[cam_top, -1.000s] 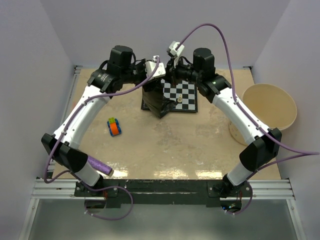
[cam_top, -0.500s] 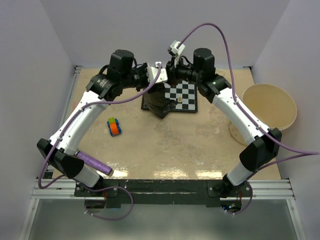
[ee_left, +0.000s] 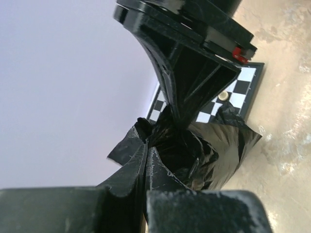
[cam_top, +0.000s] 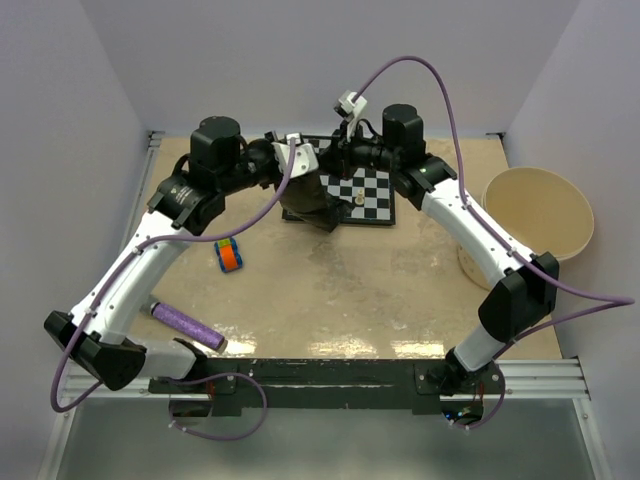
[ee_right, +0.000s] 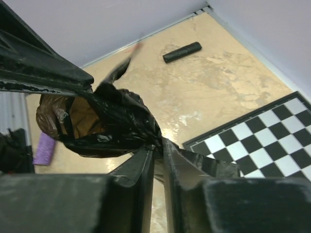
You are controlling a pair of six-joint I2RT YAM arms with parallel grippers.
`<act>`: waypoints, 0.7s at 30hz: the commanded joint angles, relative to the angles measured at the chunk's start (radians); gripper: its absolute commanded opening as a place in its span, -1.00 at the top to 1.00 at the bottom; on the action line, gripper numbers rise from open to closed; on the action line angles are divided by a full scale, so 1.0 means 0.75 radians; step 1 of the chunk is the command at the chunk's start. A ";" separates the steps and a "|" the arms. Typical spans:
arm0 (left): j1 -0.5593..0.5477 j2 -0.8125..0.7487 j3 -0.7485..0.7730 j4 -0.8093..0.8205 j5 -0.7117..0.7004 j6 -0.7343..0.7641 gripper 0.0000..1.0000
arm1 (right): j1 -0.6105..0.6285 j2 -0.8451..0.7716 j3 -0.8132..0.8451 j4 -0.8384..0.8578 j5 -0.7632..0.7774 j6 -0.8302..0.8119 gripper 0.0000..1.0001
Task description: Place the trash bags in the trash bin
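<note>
Bag point(cam_top: 308, 195) is outside bin point(cam_top: 540, 212), held over chessboard point(cam_top: 372, 190) edge. Left jaws pinch it; right jaws narrowly parted. Right wrist alone shows black roll point(ee_right: 182, 52).

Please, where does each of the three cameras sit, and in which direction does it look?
Top: above and behind the bases, looking down on the table; both arms show, meeting at the bag at the chessboard's left edge; bin at right.
Left wrist: on the left arm, looking past the left gripper, shut on the bag, toward the right gripper.
Right wrist: on the right arm, looking the opposite way, past its own fingers, toward a black roll.
Shared: all three show bag and chessboard.
</note>
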 commanded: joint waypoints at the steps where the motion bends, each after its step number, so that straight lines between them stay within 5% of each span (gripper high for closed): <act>1: 0.013 -0.059 -0.052 0.141 -0.052 -0.079 1.00 | -0.025 0.003 -0.012 0.085 -0.078 0.077 0.89; 2: 0.017 -0.069 -0.069 0.151 -0.064 -0.085 1.00 | -0.033 0.005 -0.015 0.091 -0.084 0.091 1.00; 17: 0.066 -0.126 -0.224 0.198 -0.124 -0.064 1.00 | -0.117 -0.130 -0.021 0.069 -0.139 0.073 1.00; 19: 0.064 -0.128 -0.224 0.208 -0.073 -0.081 1.00 | -0.117 -0.132 -0.035 0.087 -0.228 0.093 0.65; 21: 0.064 -0.134 -0.224 0.231 -0.029 -0.105 1.00 | -0.115 -0.132 -0.053 0.108 -0.266 0.110 -0.11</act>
